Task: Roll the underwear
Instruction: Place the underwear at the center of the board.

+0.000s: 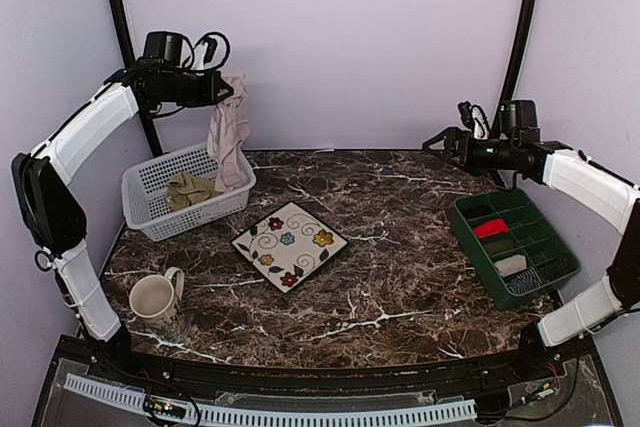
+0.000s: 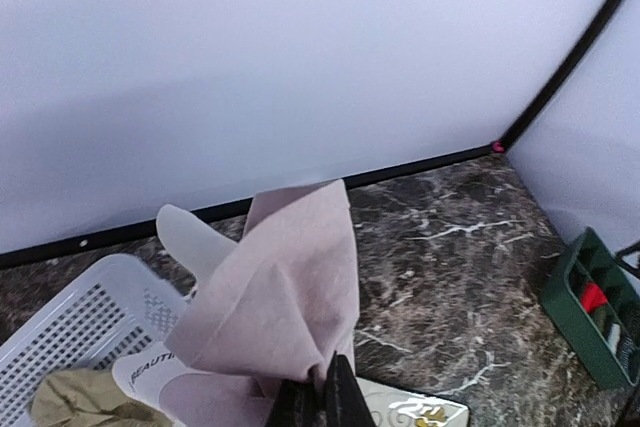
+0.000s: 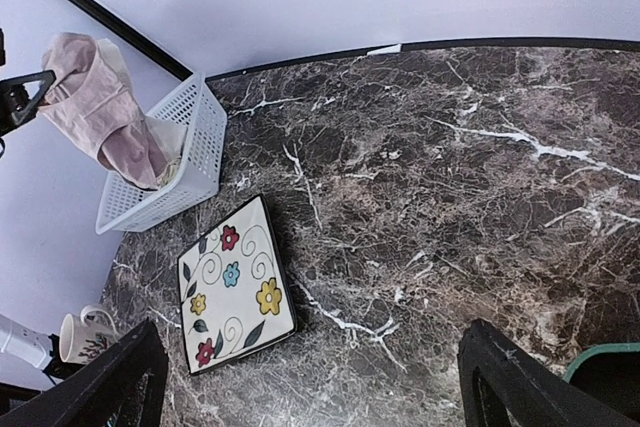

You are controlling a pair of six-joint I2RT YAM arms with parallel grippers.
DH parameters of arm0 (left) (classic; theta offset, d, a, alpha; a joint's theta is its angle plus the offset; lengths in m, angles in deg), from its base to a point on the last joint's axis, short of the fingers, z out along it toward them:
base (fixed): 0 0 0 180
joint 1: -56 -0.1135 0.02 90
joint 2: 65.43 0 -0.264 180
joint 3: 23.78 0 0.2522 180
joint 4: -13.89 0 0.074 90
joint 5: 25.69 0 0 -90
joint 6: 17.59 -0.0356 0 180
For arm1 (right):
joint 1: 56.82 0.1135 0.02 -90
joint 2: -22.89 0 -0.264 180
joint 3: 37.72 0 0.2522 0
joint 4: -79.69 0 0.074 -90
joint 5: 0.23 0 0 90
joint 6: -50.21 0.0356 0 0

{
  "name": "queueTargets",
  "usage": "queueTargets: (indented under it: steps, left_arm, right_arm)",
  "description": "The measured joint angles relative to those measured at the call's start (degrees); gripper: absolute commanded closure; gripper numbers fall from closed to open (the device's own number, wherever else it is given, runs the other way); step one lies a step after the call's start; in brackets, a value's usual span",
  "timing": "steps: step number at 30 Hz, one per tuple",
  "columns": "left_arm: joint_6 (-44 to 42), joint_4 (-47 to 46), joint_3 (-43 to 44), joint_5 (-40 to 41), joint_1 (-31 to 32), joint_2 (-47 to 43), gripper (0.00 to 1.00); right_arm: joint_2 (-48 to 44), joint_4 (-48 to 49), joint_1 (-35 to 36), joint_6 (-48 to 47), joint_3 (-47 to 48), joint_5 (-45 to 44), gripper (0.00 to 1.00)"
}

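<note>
Marble-patterned table [image 1: 400, 287] under pale walls [image 1: 330, 47]; left end effector [image 1: 232, 97] pinches pink underwear [image 1: 229, 139], right end effector [image 1: 437, 144] gapes wide.

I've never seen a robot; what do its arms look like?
The left arm and right arm wear smooth white shells between black joints. Looped black cables sit at the wrists. The left pincer and right pincer are black, two-fingered.

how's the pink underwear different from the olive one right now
The pink underwear hangs pinched in the shut left end effector; the olive underwear lies free inside the white basket. The pink one drapes long, lower end in that basket; the olive one is a low crumpled heap. Both are soft cloth, not yet rolled.
</note>
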Motion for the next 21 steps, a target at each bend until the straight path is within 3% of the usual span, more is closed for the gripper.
queueTargets:
  steps: [7, 14, 21]
  left_arm:
    - [1.5, -6.7, -0.4, -14.0, 6.4, -3.7, 1.00]
    - [3.7, -12.9, -3.4, -27.7, 17.4, -3.9, 0.95]
    - [1.6, -12.1, -3.5, -34.9, 28.1, 3.9, 0.98]
  right_arm:
    - [0.0, 0.4, 0.0, -0.2, 0.0, 1.2, 0.01]
    - [-0.4, 0.9, 0.0, 0.0, -0.7, 1.5, 0.03]
    - [-3.8, 1.2, 0.0, 0.3, -4.2, 1.2, 0.03]
